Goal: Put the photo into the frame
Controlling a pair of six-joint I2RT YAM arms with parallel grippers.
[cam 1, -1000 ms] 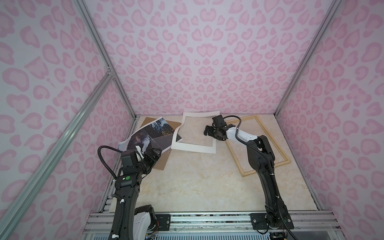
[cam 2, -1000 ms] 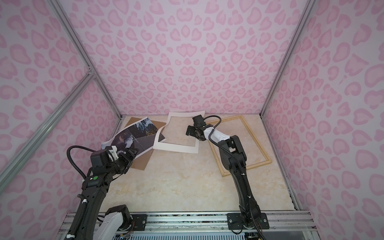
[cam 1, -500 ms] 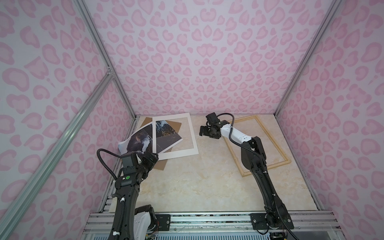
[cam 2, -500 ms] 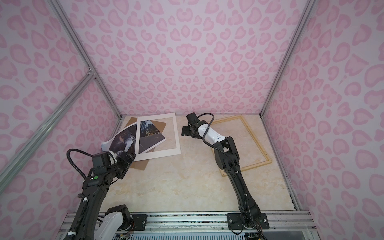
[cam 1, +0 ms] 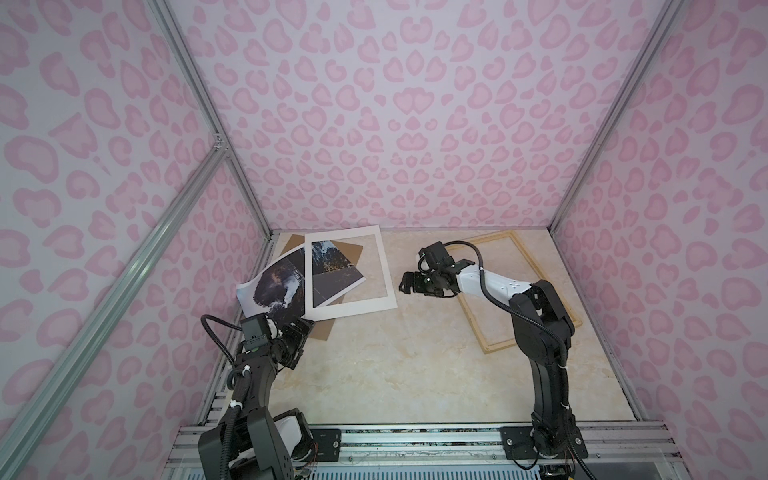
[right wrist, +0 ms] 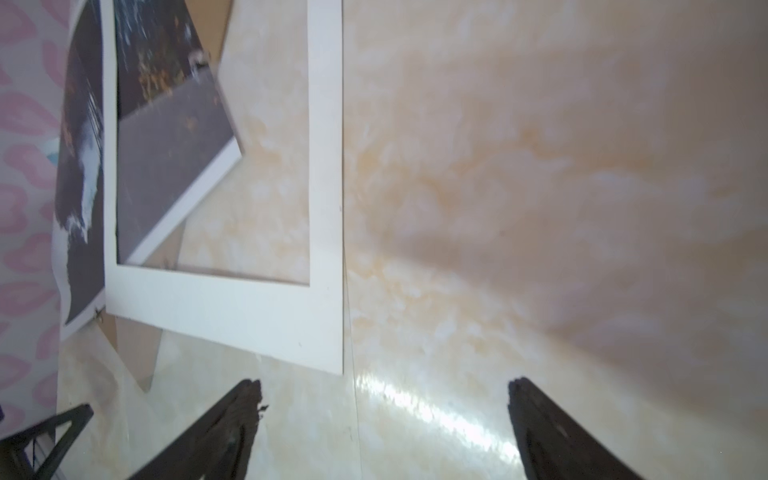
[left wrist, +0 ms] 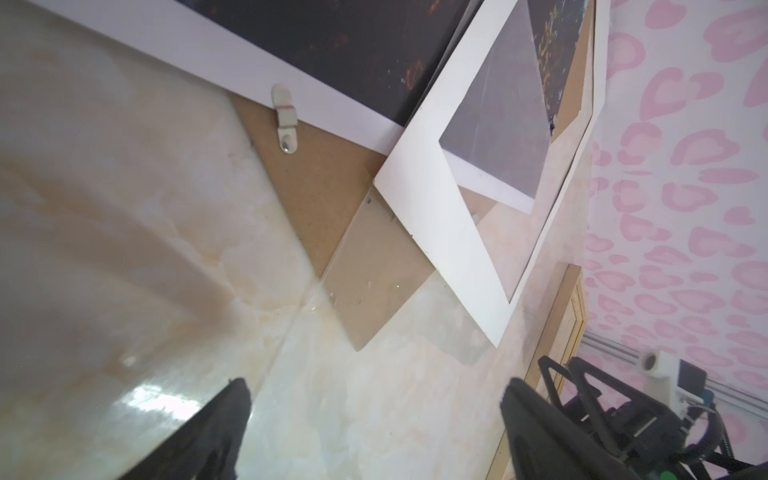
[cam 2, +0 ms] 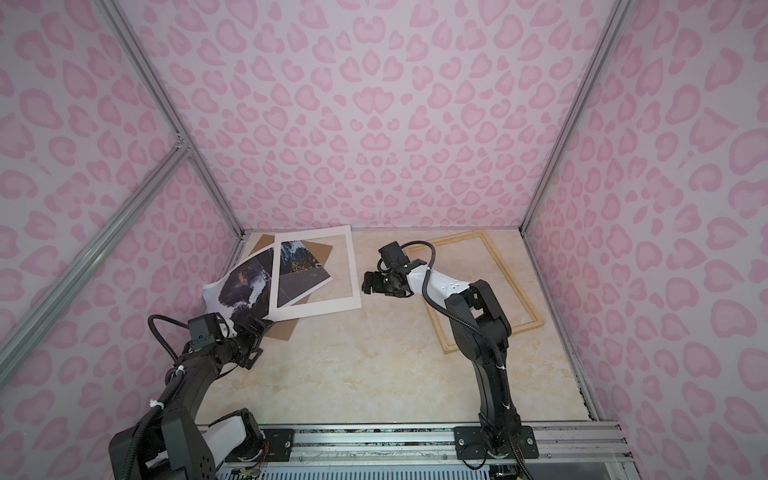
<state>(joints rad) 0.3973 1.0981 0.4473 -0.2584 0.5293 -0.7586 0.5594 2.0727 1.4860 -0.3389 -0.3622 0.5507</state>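
**Grippers.** The left gripper (cam 1: 303,338) has its jaws spread wide and holds nothing. The right gripper (cam 1: 405,284) is likewise spread and empty, and hangs above the pale marble-look tabletop (cam 1: 395,374).

**Photo.** The large dark waterfall print with a white margin (cam 1: 274,286) lies just ahead of the left gripper. Its near corner is close beyond the fingertips but not between them. Its long axis runs aslant, from the side wall by the left gripper across toward the right gripper. The wall-side end appears to curl upward. The print rests on a plain brown backing board (cam 1: 323,330).

**Obstruction.** A wide flat white cut-out mat board (cam 1: 353,309) lies over the half of the print that is toward the right gripper. Only the half on the left gripper's side is bare. The mat's outer edge is just beside the right gripper's fingertips; the pictures do not show contact.

**Frame.** The rectangular frame of thin pale wood strips (cam 1: 498,347) lies flat behind the right gripper, partly under that arm and well apart from the print.

**Finding.** The left arm is the nearer to the print and the right arm to the frame. In my judgement the print must come clear of the mat and then cross toward the right arm.
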